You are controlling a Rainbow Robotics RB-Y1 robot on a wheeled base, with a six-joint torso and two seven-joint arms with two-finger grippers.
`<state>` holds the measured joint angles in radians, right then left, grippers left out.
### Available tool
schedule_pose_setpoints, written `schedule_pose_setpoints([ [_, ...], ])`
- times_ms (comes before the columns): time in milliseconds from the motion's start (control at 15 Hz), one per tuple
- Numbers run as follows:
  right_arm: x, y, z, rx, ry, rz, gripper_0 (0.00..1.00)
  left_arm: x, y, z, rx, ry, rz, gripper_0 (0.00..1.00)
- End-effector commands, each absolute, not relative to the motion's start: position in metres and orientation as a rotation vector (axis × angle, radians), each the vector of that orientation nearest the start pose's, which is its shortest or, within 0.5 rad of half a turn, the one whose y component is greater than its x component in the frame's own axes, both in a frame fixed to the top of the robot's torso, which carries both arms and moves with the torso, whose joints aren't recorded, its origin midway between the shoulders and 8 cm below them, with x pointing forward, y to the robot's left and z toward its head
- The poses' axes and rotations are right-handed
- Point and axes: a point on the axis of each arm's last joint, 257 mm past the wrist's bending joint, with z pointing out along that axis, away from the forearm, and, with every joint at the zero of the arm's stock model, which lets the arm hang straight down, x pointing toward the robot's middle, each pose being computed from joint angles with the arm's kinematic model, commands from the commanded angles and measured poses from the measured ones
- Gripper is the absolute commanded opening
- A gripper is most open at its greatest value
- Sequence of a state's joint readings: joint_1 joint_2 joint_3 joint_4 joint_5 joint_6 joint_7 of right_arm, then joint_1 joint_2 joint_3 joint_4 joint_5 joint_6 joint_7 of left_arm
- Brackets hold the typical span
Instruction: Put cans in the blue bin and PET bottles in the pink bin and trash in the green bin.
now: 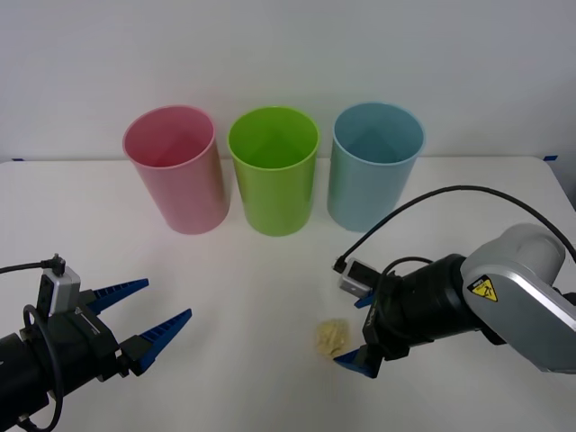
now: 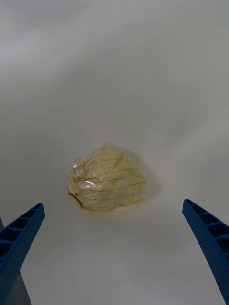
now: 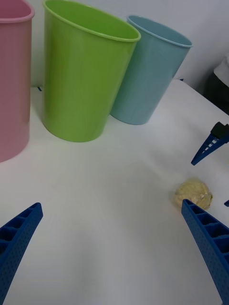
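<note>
At the far left of the front view we see the left gripper (image 1: 155, 313) raised well over the white bench (image 1: 261, 297), its two blue ribbed fingers spread apart with nothing between them, pointing toward the middle of the bench. It sits well apart from every bin and from the trash.

Along the back of the bench three tall cups stand upright in a row, close together. The pink bin (image 1: 175, 166) is leftmost, the green bin (image 1: 274, 169) stands in the middle just beside it, and the blue bin (image 1: 373, 165) is on the right. We can see some way into each, and nothing shows in the parts of the interiors that face us. In the left wrist view the same row appears closer: the pink bin (image 3: 13, 76) at the edge, the green bin (image 3: 81, 71) largest in the picture, the blue bin (image 3: 148, 71) behind it.

To the right of centre, nearer us than the bins, the trash (image 1: 331, 337) lies on the bare bench, a small pale yellow crumpled wad. In the right wrist view the trash (image 2: 106, 180) shows a glossy wrinkled surface with fine lines across it.

The right gripper (image 1: 364, 331) reaches in from the right with its black wrist and grey arm behind it, and its fingers are apart, just beside the wad. In the right wrist view the two blue fingers (image 2: 19, 233) stand at either side of the trash without touching it.
</note>
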<state>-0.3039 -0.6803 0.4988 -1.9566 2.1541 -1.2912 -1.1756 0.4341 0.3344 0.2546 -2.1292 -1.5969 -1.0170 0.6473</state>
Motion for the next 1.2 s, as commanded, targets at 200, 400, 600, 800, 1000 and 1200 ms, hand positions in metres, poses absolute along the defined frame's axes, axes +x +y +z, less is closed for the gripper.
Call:
schedule_pose_setpoints([
  [200, 0.356, -0.083, -0.315, -1.439, 2.235, 0.417, 1.00, 0.344, 0.202, -0.212, 0.493, 1.832, -0.663, 1.00],
  [400, 0.359, -0.078, -0.322, -1.430, 2.243, 0.409, 1.00, 0.344, 0.202, -0.212, 0.493, 1.832, -0.663, 1.00],
  [600, 0.367, -0.073, -0.327, -1.422, 2.237, 0.378, 1.00, 0.344, 0.202, -0.212, 0.493, 1.832, -0.663, 1.00],
  [800, 0.368, -0.076, -0.333, -1.426, 2.249, 0.359, 1.00, 0.344, 0.202, -0.212, 0.493, 1.832, -0.663, 1.00],
  [1000, 0.367, -0.073, -0.340, -1.435, 2.252, 0.360, 1.00, 0.344, 0.202, -0.212, 0.493, 1.832, -0.663, 1.00],
  [1200, 0.368, -0.064, -0.342, -1.425, 2.240, 0.378, 1.00, 0.344, 0.202, -0.212, 0.493, 1.832, -0.663, 1.00],
])
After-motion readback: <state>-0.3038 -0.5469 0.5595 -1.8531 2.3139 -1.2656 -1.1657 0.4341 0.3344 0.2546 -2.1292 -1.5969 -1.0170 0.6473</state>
